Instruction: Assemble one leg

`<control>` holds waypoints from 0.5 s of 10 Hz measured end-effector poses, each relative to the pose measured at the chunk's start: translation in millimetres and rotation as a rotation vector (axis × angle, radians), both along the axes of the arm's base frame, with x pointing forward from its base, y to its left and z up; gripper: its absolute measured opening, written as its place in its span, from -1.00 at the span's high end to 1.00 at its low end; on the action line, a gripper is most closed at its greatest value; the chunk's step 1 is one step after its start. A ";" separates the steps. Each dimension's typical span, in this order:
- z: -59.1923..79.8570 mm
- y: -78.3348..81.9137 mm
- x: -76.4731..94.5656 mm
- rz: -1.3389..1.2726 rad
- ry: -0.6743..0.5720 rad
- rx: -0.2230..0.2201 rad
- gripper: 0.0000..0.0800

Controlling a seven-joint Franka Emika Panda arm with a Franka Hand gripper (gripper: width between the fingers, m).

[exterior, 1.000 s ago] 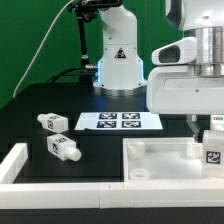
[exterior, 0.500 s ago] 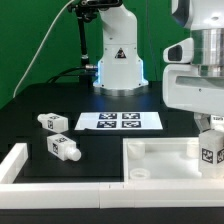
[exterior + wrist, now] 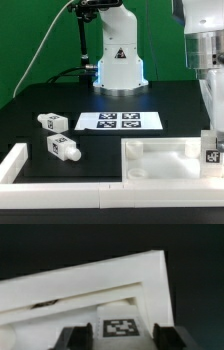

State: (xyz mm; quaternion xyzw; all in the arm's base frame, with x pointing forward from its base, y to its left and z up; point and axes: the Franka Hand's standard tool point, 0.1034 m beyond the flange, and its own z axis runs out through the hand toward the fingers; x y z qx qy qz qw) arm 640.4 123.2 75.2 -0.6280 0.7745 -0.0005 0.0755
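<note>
- The hand (image 3: 121, 338) has moved toward the exterior view's right, pinching the small white stubby tagged plastic leg (image 3: 212, 152) between its fingers.
- Beneath the hand lies the large white tray-like panel (image 3: 160, 157); insertion looks close.

Fingers (image 3: 70, 336) closed around the leg (image 3: 121, 327)

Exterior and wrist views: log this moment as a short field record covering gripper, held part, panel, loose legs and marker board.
gripper: shut on the leg, one finger at each side
held leg: tagged face toward the wrist camera, over a corner of the panel
panel: flat on the table, at the exterior view's right
loose legs: two, and, lying at the exterior view's left
marker board: flat, beside the loose legs
</note>
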 end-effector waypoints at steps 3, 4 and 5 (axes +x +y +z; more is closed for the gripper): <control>0.6 -2.2 -0.6 0.176 -0.017 -0.023 -0.29; 2.7 -7.4 -1.6 0.379 -0.036 -0.044 -0.55; 5.6 -10.2 -2.5 0.545 -0.054 -0.057 -0.55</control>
